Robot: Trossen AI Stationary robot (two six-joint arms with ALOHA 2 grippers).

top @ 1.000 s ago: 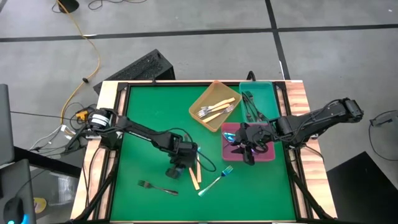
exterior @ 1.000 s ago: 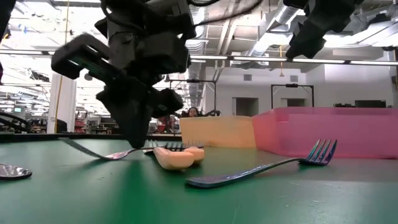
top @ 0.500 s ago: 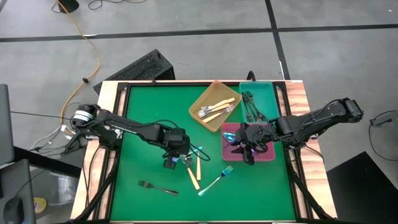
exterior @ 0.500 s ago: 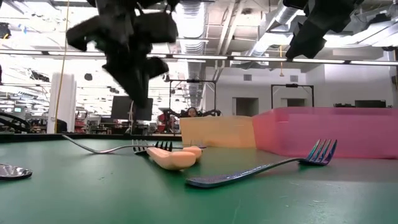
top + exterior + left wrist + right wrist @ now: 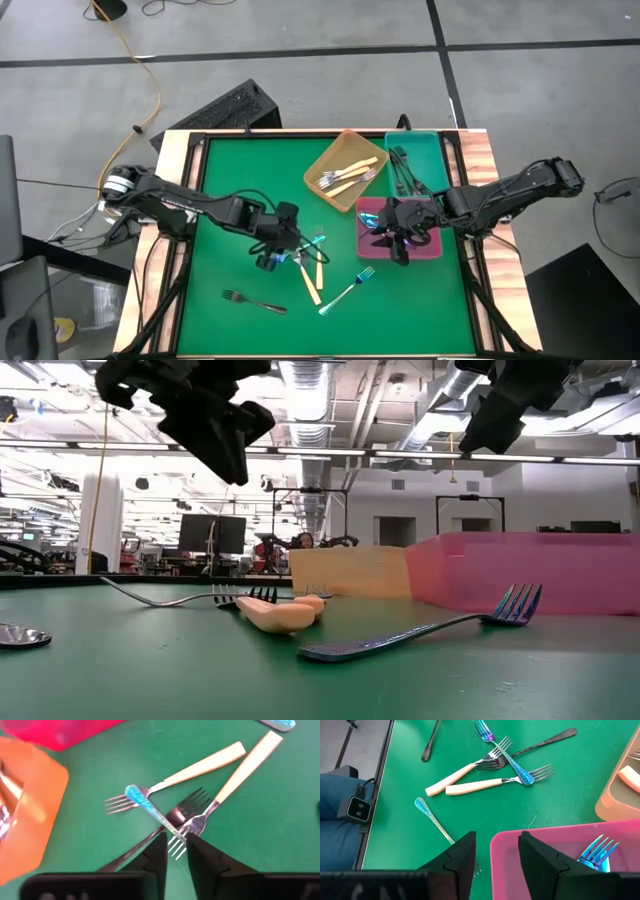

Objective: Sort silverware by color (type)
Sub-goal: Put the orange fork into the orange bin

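Although my left gripper (image 5: 176,851) hovered well above the tangle of forks, its fingers stood only narrowly parted and held nothing. Beneath them a blue-teal fork lay crossed over a black fork (image 5: 182,807) and one cream-handled fork, with a second cream-handled fork (image 5: 200,767) touching the pile. Had I come down there, I judged I might have pinched two handles at once or dragged the black one along. Beyond the tangle, the pink tray (image 5: 432,247) sat with my right gripper (image 5: 401,248) spread and empty over its near rim. Farther still stood the orange tray (image 5: 318,163) holding cream forks and the teal tray (image 5: 436,158) holding black ones.
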